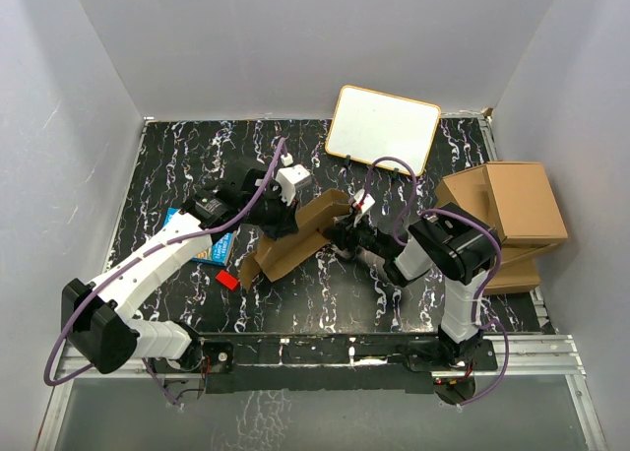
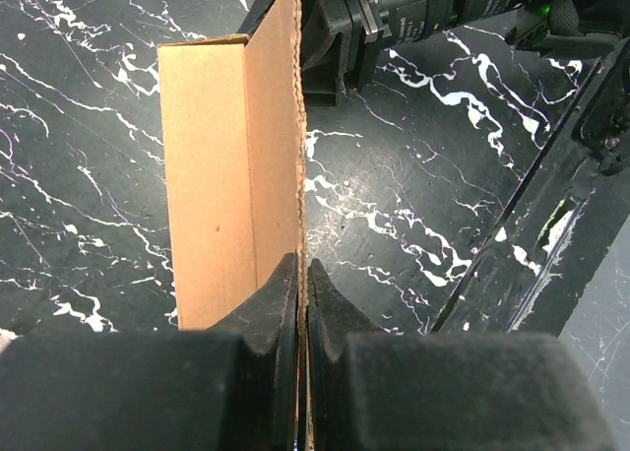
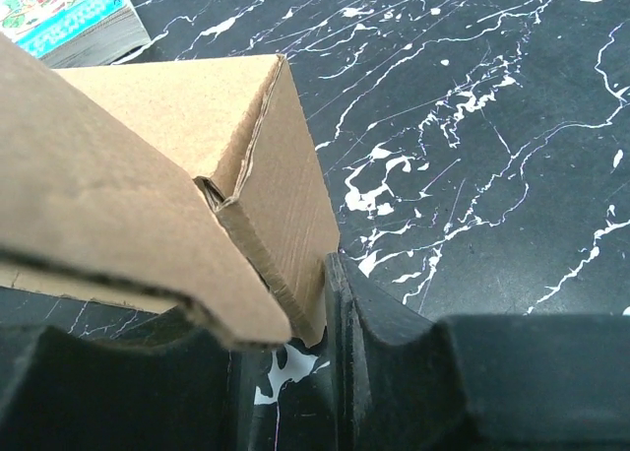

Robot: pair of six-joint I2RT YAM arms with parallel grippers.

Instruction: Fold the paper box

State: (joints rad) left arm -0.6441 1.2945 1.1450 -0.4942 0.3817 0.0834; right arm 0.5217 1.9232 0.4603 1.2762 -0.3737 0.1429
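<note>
Legend: count of items by kind. There are two robot arms, one left arm (image 1: 148, 264) and one right arm (image 1: 458, 264). Each ends in a single hand, giving two hands: one left hand (image 1: 281, 210) and one right hand (image 1: 340, 236). There are two purple cables (image 1: 392, 159), one looped along each arm. There is one bench (image 1: 394, 303), black with white veining. One paper box (image 1: 295, 239), a single brown corrugated piece. One blue picture book (image 1: 215, 246). One small red item (image 1: 227, 280), its kind not discernible. One white board (image 1: 382, 128) with a pale rim. The larger cardboard boxes (image 1: 512, 210) stacked at the right edge number at least two, but the exact count cannot be told.
</note>
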